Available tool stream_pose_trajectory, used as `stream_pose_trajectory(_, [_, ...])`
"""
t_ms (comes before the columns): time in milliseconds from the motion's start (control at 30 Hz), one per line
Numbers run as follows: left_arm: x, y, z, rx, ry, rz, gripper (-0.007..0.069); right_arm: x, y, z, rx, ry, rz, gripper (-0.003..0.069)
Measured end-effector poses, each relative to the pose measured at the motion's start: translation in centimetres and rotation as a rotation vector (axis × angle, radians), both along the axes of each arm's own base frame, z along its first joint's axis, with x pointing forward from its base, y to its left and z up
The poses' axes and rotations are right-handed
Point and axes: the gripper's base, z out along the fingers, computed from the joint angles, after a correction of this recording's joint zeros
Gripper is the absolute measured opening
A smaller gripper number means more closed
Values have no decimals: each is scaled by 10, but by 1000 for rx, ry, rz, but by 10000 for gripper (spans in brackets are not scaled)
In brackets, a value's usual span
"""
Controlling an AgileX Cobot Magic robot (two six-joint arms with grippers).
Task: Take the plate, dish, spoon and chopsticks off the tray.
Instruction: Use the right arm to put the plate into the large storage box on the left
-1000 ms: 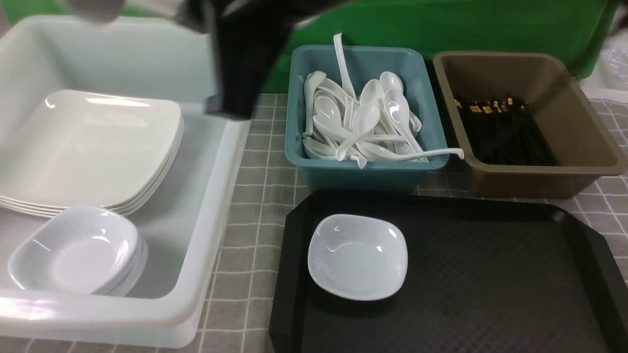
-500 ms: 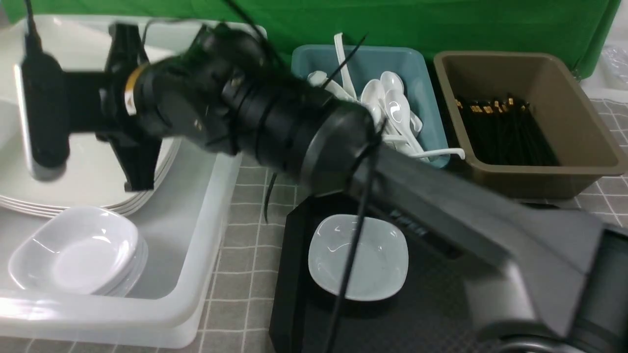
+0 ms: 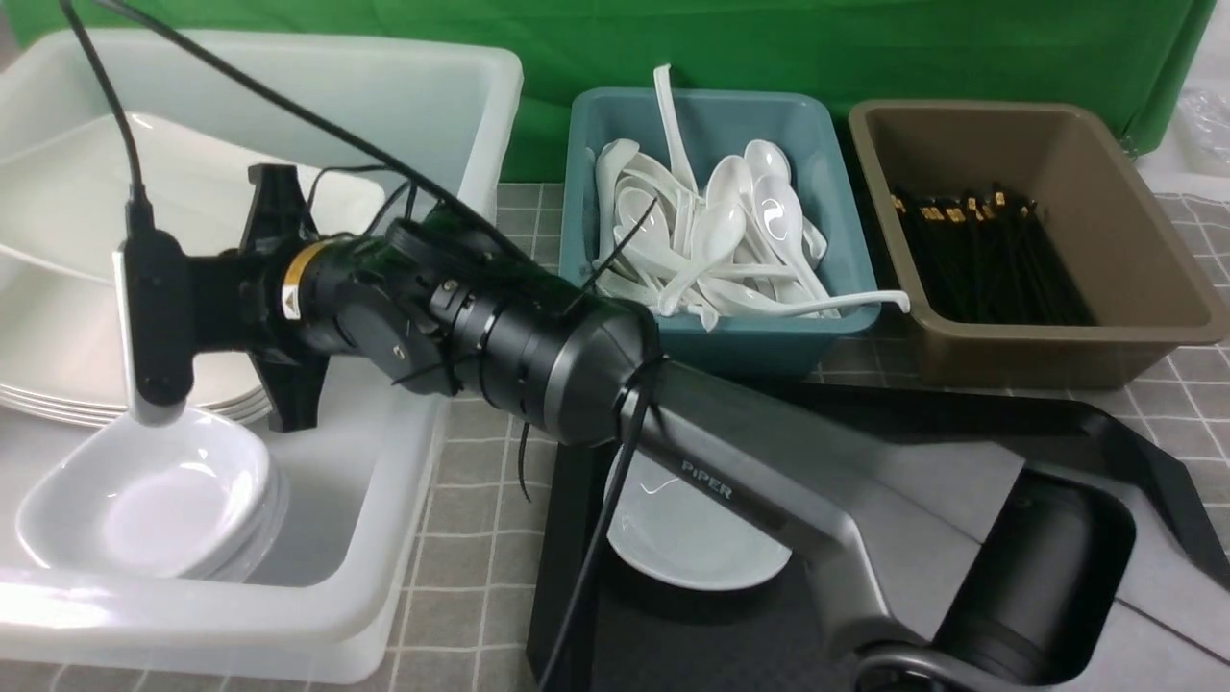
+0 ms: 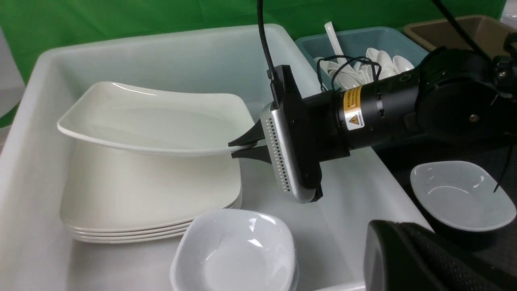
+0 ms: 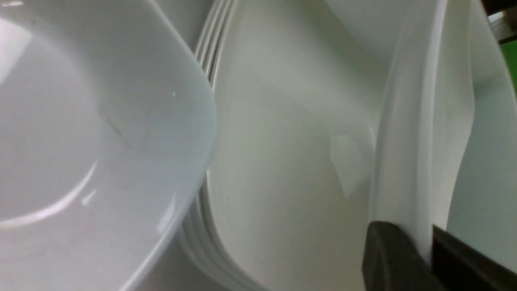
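Right arm (image 3: 538,356) lower, pincer (image 4: 239,148) on plate (image 4: 161,121)

The right arm (image 3: 769,461) partly hides the dish (image 3: 673,548) and tray (image 3: 961,408).

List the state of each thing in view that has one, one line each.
plate, held by its rim, tilted, raised over the stack
right gripper, shut on the plate
dish, upright, empty, on the tray
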Motion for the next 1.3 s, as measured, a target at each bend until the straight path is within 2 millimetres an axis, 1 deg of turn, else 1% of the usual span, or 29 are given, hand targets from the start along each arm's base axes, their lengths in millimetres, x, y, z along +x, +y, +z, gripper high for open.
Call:
stream_pose_trajectory(133, [-1, -1, 0, -13, 8, -14, 21, 2, 2, -13, -8, 3, 1, 62])
stream_pose_trajectory(233, [-1, -2, 0, -21, 10, -21, 21, 3, 4, -14, 21, -17, 1, 73])
stream_pose_trajectory(300, [-1, -3, 0, -23, 12, -24, 21, 4, 6, -12, 50, -30, -1, 93])
stream_pose_trajectory(333, [-1, -3, 0, -24, 12, -24, 21, 4, 6, -11, 66, -37, -2, 113])
stream_pose_trajectory(367, [-1, -3, -1, -27, 14, -27, 21, 4, 6, -9, 89, -28, -11, 161])
stream_pose_trajectory(400, [-1, -3, -1, -29, 15, -29, 21, 4, 7, -9, 93, -28, -12, 169])
stream_pose_trajectory(433, [-1, -4, -1, -24, 17, -38, 21, 5, 7, -8, 116, 1, -29, 253])
stream_pose_trajectory(567, [-2, -5, -1, -19, 19, -55, 21, 5, 7, -7, 136, 26, -43, 366])
stream_pose_trajectory(633, [-2, -5, -1, -18, 19, -57, 21, 5, 7, -7, 139, 29, -45, 397])
stream_pose_trajectory(700, [-2, -5, -1, -16, 19, -58, 21, 4, 7, -8, 144, 42, -51, 413])
stream_pose_trajectory(900, [-2, -6, 0, -15, 9, -64, 21, 0, 4, -9, 126, 167, -103, 424])
stream_pose_trajectory(1000, [-2, -6, 1, -19, -8, -71, 21, -3, 1, -1, 113, 194, -112, 425])
stream_pose_trajectory(1167, [-2, -8, 4, -30, -33, -85, 21, -9, -6, 20, 88, 236, -131, 426])
stream_pose_trajectory(1200, [-1, -8, 4, -34, -39, -89, 21, -14, -14, 33, 43, 273, -145, 426])
stream_pose_trajectory(1233, [-1, -9, 4, -35, -40, -90, 21, -16, -16, 37, 29, 285, -150, 425])
stream_pose_trajectory(1267, [0, -10, 5, -38, -34, -99, 21, -27, -32, 61, -42, 360, -185, 404])
stream_pose_trajectory(1300, [1, -11, 5, -35, -30, -101, 21, -28, -34, 63, -51, 370, -190, 400])
